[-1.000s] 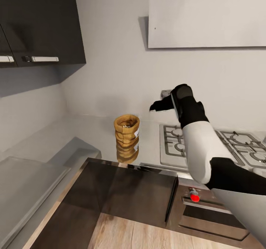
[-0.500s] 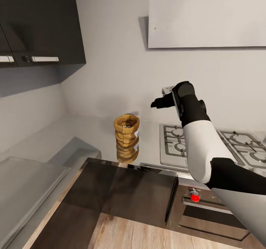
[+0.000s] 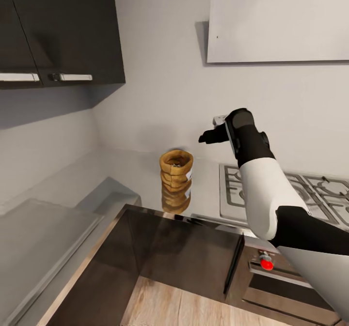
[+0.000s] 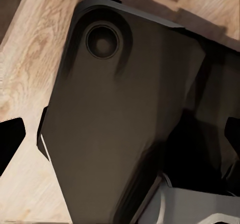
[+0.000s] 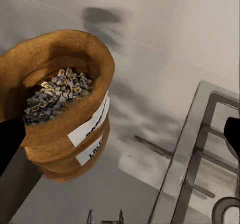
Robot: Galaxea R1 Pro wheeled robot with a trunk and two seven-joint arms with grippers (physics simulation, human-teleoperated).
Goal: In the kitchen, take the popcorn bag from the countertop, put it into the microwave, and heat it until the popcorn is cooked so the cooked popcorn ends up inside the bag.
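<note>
Early stage. Popcorn bag point(image 3: 176, 170) upright on worktop point(image 3: 131, 171), just beside gas hob point(image 3: 286, 195), untouched; kernels point(image 5: 55, 92) inside look uncooked. Right gripper point(image 3: 207, 136) above and beside bag, jaws spread, holding nothing. Left gripper point(image 4: 120, 139) likewise spread, empty. Outstanding: grasp, microwave loading, heating.

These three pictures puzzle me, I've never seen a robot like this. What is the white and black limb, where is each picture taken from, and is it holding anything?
It is a simulated two-armed wheeled robot in a kitchen. The big picture comes from its head camera: the white and black limb is its right arm, ending in the right gripper, raised above the countertop and holding nothing. Below and to its left the popcorn bag stands upright beside the gas hob. The picture looking into the bag comes from a camera on the right wrist, showing the popcorn inside and the jaws wide apart at the edges. The dark picture is from the left wrist camera, looking down at the robot's own dark body over the wood floor.
</note>
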